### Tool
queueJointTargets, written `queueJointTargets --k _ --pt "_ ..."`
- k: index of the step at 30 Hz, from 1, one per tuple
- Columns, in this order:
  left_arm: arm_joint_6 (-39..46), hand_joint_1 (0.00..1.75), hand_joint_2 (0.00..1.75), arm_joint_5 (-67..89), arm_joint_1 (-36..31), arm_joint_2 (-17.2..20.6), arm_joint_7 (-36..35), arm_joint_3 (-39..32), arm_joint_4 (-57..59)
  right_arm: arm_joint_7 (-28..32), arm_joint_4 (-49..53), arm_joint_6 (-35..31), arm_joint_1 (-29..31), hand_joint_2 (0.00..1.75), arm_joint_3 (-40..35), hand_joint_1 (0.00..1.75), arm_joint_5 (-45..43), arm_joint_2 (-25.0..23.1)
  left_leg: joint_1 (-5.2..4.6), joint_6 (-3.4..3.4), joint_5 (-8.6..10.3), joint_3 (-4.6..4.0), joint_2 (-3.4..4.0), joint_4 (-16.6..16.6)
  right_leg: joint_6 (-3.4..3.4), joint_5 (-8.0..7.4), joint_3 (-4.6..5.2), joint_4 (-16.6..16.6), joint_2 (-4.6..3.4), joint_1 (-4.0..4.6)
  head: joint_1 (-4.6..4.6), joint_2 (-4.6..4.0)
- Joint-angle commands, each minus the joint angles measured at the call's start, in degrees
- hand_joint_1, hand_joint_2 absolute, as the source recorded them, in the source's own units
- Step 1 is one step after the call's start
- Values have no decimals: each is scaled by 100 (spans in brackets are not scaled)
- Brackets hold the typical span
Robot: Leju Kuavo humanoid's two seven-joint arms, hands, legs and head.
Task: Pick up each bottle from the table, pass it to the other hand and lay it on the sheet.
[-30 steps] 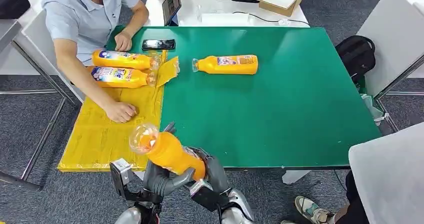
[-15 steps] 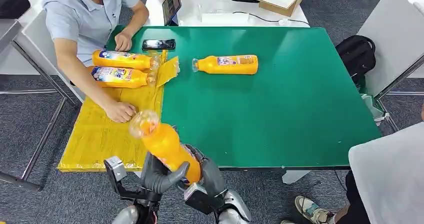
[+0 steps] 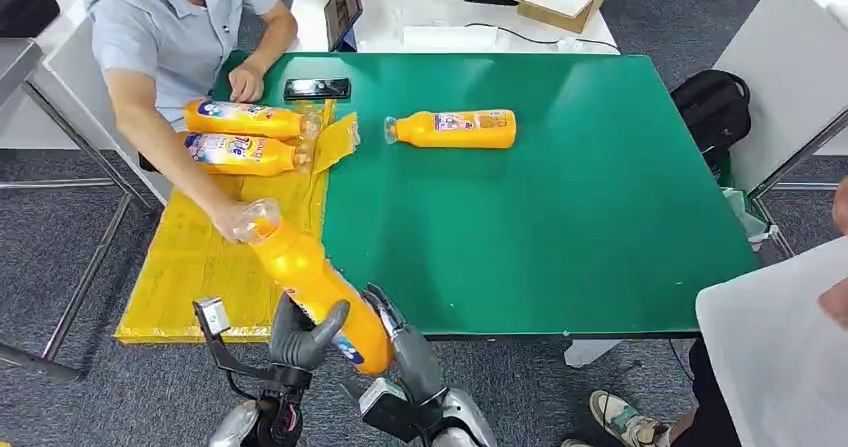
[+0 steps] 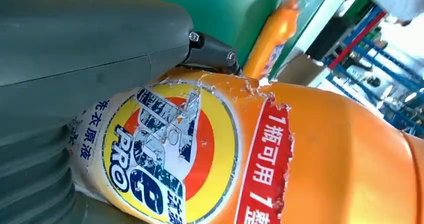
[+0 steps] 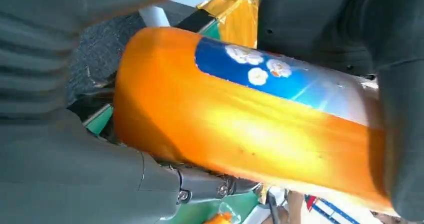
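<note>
An orange detergent bottle (image 3: pixel 300 272) hangs tilted over the table's front edge, its clear cap reaching out over the yellow sheet (image 3: pixel 185 267). My left hand (image 3: pixel 300 335) wraps around its lower body. My right hand (image 3: pixel 405 342) is letting go of its base on the other side. The label (image 4: pixel 165 154) shows close up in the left wrist view, and the right wrist view has the bottle's body (image 5: pixel 240 129) between thumb and fingers. Two more orange bottles (image 3: pixel 245 119) (image 3: pixel 240 153) lie on the far end of the sheet. Another bottle (image 3: pixel 455 128) lies on the green table (image 3: pixel 560 227).
A person sits at the table's left, one hand (image 3: pixel 232 217) resting on the sheet right by the held bottle's cap, the other by a black phone (image 3: pixel 316 89). A black backpack (image 3: pixel 712 107) sits on the floor to the right. A grey-clad person stands at the lower right.
Both hands have carried the bottle leftward and tipped it further over, so its cap now sits above the sheet near the person's hand. The bottles on the sheet and table have not moved.
</note>
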State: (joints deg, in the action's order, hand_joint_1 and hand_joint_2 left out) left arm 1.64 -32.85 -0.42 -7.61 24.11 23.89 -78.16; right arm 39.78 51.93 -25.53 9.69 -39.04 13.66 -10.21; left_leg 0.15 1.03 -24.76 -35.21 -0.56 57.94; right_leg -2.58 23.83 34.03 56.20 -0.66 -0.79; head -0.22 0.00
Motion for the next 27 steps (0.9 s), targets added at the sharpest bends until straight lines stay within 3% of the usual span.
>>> queueJointTargets --k 1,4,6,10,16,20,24,27 --pt "1539 175 175 1908 -432 219 354 -360 813 22 -68 -66 61 0 -292 0 -99 191 -1 -3 1 17 -5 -10 6 3 -18 -7 10 0 0 0" --pt "2680 175 175 3224 -753 373 600 -533 1335 22 -60 -48 91 0 -304 0 -167 188 0 -7 -1 27 7 -14 10 1 -25 -10 -2 2 -2 0" --pt "2730 175 175 3492 -897 394 602 -700 1525 22 -72 -45 117 0 -313 0 -195 184 2 -10 0 29 -2 -12 14 3 -27 -8 11 5 0 0" --pt "3594 175 175 5478 -1249 612 254 -495 2013 22 -81 -1 165 0 -350 0 -236 168 2 -7 2 18 1 -8 8 1 -17 -3 5 3 0 0" --pt "3419 175 175 6205 -1641 631 -124 -459 2412 22 -133 101 202 0 -321 0 -312 121 4 -9 -1 33 9 -10 13 3 -32 -3 -1 5 0 0" --pt "3602 175 175 7539 -2185 661 -802 -254 3219 22 -181 191 245 0 -304 0 -347 87 2 -9 4 23 -2 -9 11 1 -24 -2 8 3 2 0" --pt "3559 175 175 7562 -2252 643 -802 -285 3295 22 -191 196 256 0 -299 0 -349 82 1 -5 5 16 2 -5 7 -1 -16 3 2 1 2 0" --pt "3239 175 175 8514 -2776 676 -1574 -60 4144 22 -272 344 307 0 -296 0 -362 36 6 -9 -2 36 6 -7 13 4 -35 0 4 7 0 0"
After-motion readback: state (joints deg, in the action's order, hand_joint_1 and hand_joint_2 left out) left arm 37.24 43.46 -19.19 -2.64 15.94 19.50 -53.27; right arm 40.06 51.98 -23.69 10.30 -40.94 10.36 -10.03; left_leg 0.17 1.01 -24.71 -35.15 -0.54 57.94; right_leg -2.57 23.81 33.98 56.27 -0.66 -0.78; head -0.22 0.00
